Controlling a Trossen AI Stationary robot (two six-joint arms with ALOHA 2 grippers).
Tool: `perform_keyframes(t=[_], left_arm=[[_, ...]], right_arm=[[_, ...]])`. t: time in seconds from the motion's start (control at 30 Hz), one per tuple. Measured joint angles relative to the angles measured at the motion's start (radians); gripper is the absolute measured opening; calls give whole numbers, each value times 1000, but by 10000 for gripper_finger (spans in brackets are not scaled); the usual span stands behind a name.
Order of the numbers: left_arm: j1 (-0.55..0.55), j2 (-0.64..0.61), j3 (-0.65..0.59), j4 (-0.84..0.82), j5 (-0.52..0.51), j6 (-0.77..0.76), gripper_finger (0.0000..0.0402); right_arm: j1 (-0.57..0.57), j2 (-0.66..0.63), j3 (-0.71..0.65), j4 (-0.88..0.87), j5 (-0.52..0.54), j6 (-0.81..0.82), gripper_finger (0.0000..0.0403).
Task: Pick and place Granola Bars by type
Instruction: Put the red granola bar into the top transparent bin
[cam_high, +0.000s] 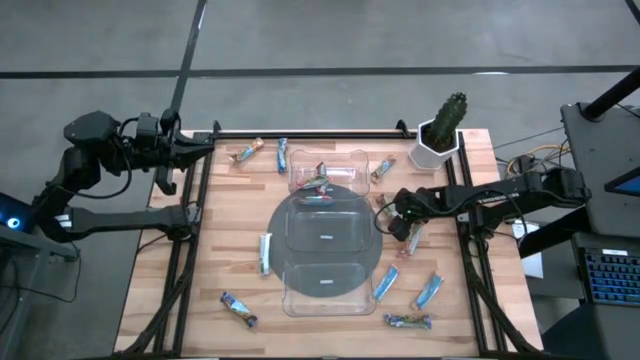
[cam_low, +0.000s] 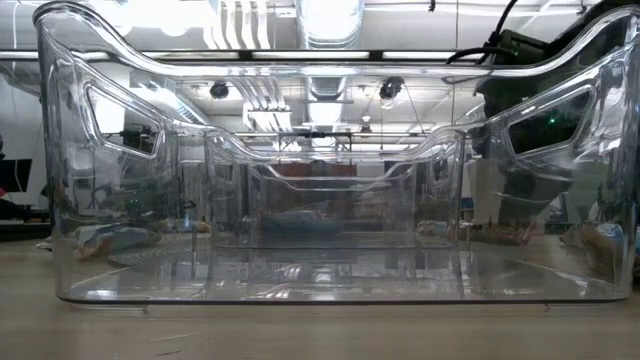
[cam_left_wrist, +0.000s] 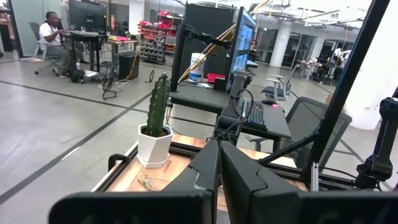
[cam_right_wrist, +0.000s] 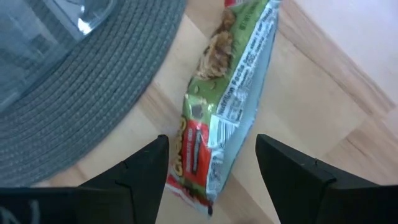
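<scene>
Reaching in from the right edge of the light wooden slatted table (cam_high: 230, 260), the right gripper (cam_right_wrist: 211, 165) hangs low over a green foil-wrapped granola bar (cam_right_wrist: 227, 106) that lies flat on the wood just beside the round grey woven mat (cam_right_wrist: 81, 93); its two dark fingers stand apart, one on each side of the bar's near end, and it is not clear whether they touch it. The other slim foil-wrapped granola bars (cam_high: 386, 282) lie scattered over the tabletop around the mat, a few along the far edge and several near the front right corner, with at least one inside the clear plastic compartment tray (cam_high: 300, 295) that sits on the mat. A green cactus in a white hexagonal pot (cam_high: 440, 135) stands at the far right corner. The left gripper (cam_left_wrist: 219, 168) waits off the table's far left corner, its fingers pressed together. Beyond the table stretches a grey concrete floor with dark lines, desks with monitors, and a seated person (cam_left_wrist: 53, 37) far off.
</scene>
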Motion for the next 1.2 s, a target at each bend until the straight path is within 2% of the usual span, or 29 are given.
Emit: perform_keyframes(t=[0.23, 0.6, 0.73, 1.03, 1.2], left_arm=[[0, 0, 0, 0, -26, -1, 0], [0, 0, 0, 0, -27, 0, 0], [0, 0, 0, 1, -27, 0, 0], [0, 0, 0, 0, -27, 0, 0], [0, 0, 0, 0, -27, 0, 0]], right_arm=[[-2, 4, -45, 87, 4, -7, 228], [-2, 105, -26, 110, 14, -19, 213], [-4, 105, -12, 104, 14, -22, 180], [-2, 103, 7, 103, -30, -45, 68], [-3, 94, 30, 90, -29, -59, 47]])
